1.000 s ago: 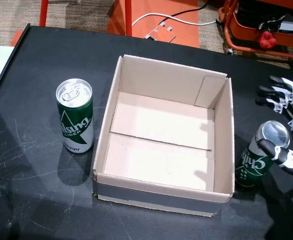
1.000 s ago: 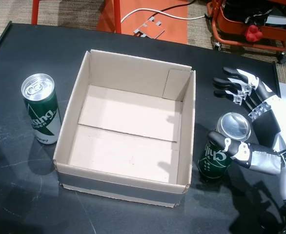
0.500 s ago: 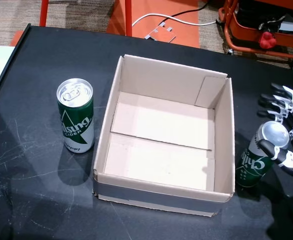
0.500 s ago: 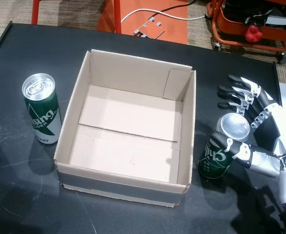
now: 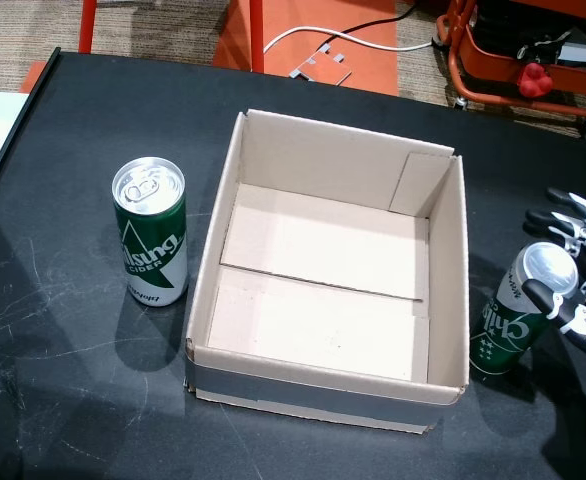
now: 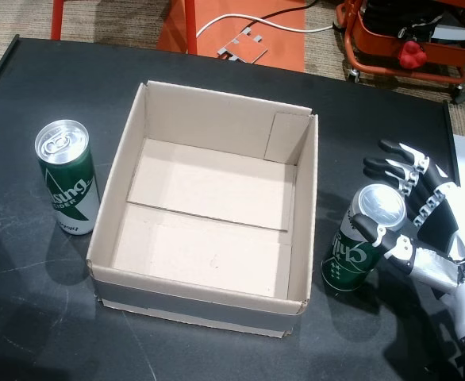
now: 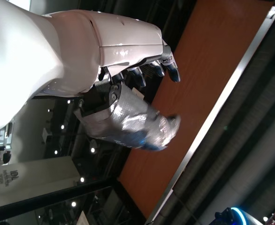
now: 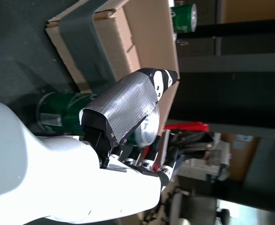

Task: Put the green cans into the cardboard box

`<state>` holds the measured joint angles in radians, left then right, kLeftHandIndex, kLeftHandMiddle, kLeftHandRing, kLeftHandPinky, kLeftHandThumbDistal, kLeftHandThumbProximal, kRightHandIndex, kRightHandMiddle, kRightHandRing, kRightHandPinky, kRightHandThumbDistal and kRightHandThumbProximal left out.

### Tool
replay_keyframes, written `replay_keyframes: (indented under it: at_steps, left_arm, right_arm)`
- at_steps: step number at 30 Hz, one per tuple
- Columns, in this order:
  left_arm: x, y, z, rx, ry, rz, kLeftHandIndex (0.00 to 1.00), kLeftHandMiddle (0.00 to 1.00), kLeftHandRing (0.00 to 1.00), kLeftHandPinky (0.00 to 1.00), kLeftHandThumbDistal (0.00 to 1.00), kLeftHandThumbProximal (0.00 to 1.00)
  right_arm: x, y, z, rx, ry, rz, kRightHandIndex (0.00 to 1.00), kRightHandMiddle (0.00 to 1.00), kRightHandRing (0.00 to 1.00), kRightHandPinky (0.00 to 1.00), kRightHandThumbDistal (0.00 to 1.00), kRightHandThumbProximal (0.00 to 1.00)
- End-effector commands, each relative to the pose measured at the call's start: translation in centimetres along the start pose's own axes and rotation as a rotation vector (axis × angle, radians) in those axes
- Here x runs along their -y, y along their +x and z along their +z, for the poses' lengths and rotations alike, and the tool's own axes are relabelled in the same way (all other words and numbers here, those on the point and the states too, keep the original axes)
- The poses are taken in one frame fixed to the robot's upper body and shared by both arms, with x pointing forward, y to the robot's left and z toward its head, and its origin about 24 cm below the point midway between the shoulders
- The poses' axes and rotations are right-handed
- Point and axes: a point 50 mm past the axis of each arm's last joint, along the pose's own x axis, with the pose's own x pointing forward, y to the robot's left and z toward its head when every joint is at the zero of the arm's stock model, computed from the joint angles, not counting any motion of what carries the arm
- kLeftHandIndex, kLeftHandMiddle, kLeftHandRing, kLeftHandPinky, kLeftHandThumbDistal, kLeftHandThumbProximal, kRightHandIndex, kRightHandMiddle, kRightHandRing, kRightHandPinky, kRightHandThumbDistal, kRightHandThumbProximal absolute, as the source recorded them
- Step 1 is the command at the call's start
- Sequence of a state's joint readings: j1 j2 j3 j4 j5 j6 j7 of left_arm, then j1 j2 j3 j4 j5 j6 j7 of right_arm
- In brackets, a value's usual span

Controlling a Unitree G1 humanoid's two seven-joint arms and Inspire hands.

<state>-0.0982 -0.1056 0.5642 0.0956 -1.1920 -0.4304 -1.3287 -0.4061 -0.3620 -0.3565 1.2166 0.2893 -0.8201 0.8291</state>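
A green can (image 5: 150, 232) (image 6: 67, 178) stands upright left of the open, empty cardboard box (image 5: 328, 400) (image 6: 197, 305). Right of the box, a second green can (image 5: 518, 312) (image 6: 359, 250) stands upright by my right hand (image 5: 578, 290) (image 6: 423, 226). That hand is open: its thumb rests on the can's near side and its fingers spread behind the top. In the right wrist view the thumb (image 8: 128, 105) covers part of the same can (image 8: 67, 119), with the box (image 8: 142, 42) beyond. My left hand (image 7: 133, 103) shows only in the left wrist view, off the table, open and holding nothing.
The black table's left edge (image 5: 13, 130) borders a white surface. Behind the table are an orange cart (image 5: 533, 60) with a red object and a white cable (image 5: 333, 40) on the floor. Bare tabletop (image 5: 73, 400) lies in front of the box.
My right hand's fingers have drawn back toward the table's near right, closer behind the can's top. The right can, the box and the left can kept their places.
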Motion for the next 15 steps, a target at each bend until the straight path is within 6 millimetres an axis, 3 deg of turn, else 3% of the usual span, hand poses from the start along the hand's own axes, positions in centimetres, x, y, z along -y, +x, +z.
replay_keyframes:
  at_steps: [1,12,15]
  left_arm:
    - [0.58,-1.04,-0.10,0.007,-0.004,0.059,0.72,0.81,0.91,0.85,0.49,0.23]
    - [0.45,-1.13,-0.07,0.005,-0.021,0.053,0.73,0.82,0.91,0.87,0.50,0.24]
    - [0.46,-1.09,-0.05,0.006,-0.009,0.056,0.72,0.81,0.90,0.86,0.54,0.28]
  right_arm:
    - [0.67,-0.28,-0.09,-0.050,-0.022,-0.003,0.72,0.76,0.73,0.81,1.00,0.88]
    - [0.80,-0.35,-0.51,-0.120,-0.051,-0.001,0.72,0.76,0.73,0.83,1.00,0.88]
    - [0.78,-0.31,-0.53,-0.123,-0.050,-0.002,0.72,0.76,0.72,0.83,1.00,0.88]
